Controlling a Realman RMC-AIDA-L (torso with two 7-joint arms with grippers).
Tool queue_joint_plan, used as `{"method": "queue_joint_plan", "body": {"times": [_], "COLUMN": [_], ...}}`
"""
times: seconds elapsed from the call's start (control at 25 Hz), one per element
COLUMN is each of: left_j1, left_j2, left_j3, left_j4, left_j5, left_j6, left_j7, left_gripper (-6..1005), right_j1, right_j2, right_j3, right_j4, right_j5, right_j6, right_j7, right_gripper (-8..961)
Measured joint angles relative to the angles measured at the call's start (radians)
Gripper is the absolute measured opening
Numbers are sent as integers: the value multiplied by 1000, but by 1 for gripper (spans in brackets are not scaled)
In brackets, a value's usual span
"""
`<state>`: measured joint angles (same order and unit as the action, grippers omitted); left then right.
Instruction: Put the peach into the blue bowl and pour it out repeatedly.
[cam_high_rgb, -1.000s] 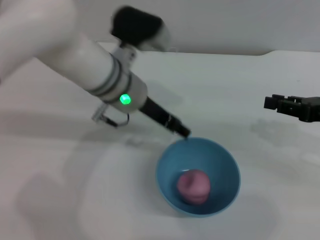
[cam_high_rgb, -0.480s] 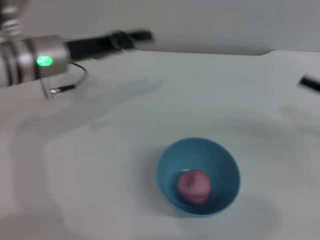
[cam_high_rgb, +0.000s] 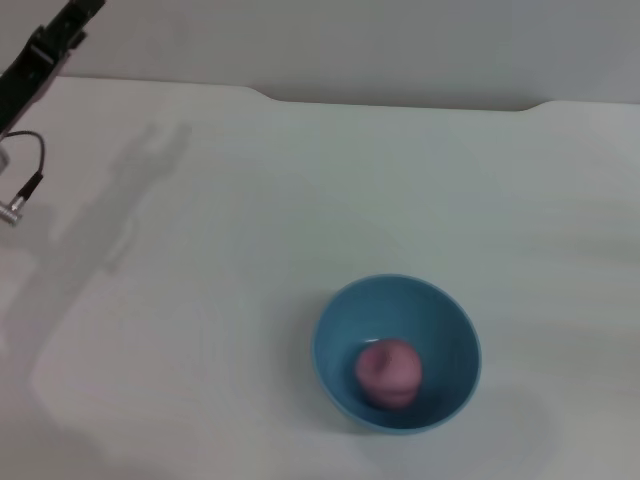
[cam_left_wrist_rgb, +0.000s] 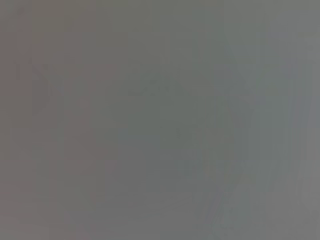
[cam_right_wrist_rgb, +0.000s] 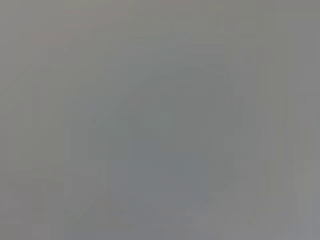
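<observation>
Head view gives me the only useful picture: the blue bowl (cam_high_rgb: 397, 352) stands upright on the white tabletop (cam_high_rgb: 300, 200), toward the near side and a little right of centre, and the peach (cam_high_rgb: 387, 371) lies inside it on the bottom, resting toward the near wall. Nothing touches either of them. My left gripper (cam_high_rgb: 60, 38) shows only as a dark part at the far upper left corner, high above the tabletop and well apart from the bowl, with a thin cable (cam_high_rgb: 25, 185) hanging below it; I cannot tell whether it is wide or narrow from here, and it holds nothing that I can see. My right gripper is out of sight entirely, so I can say nothing of it. Both wrist views show a flat grey field with nothing to read. I judge the placing step done, with the peach in the bowl, so the pour is what comes next. That calls for bringing a gripper down to the bowl's rim, gripping the wall firmly, then lifting and tipping until the peach rolls out onto the tabletop. The glossy wall may slip, so I would bite well over the rim.
</observation>
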<state>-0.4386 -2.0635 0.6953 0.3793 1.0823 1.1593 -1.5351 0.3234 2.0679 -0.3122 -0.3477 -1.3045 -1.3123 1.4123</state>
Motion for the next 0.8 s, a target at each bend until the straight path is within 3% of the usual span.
{"method": "queue_joint_plan", "body": {"times": [0.04, 0.08, 0.32, 0.4, 0.52, 0.68, 0.8], "left_j1": [1, 1, -33, -45, -51, -49, -43], "left_j2": [-4, -4, -13, -14, -15, -15, -15], "left_j3": [3, 3, 13, -3, -42, -122, -164], "left_j4": [-21, -21, -163, -228, -317, -375, -392], "left_j5": [-23, -23, -50, -72, -105, -108, -105], "left_j6": [7, 7, 46, 47, 62, 97, 123], "left_j7": [175, 175, 842, 1026, 1294, 1435, 1444], "left_gripper": [697, 697, 699, 699, 699, 699, 699], "right_j1": [0, 4, 57, 70, 82, 87, 90], "right_j2": [2, 5, 11, 13, 13, 13, 12], "right_j3": [0, 0, 1, 1, 1, 2, 2], "right_j4": [23, 59, 328, 393, 433, 437, 437], "right_j5": [22, 40, 190, 231, 251, 253, 254], "right_j6": [0, 0, -59, -90, -109, -110, -105], "right_j7": [-99, -241, -1079, -1239, -1367, -1364, -1352], "right_gripper": [359, 359, 359, 359, 359, 359, 359]}}
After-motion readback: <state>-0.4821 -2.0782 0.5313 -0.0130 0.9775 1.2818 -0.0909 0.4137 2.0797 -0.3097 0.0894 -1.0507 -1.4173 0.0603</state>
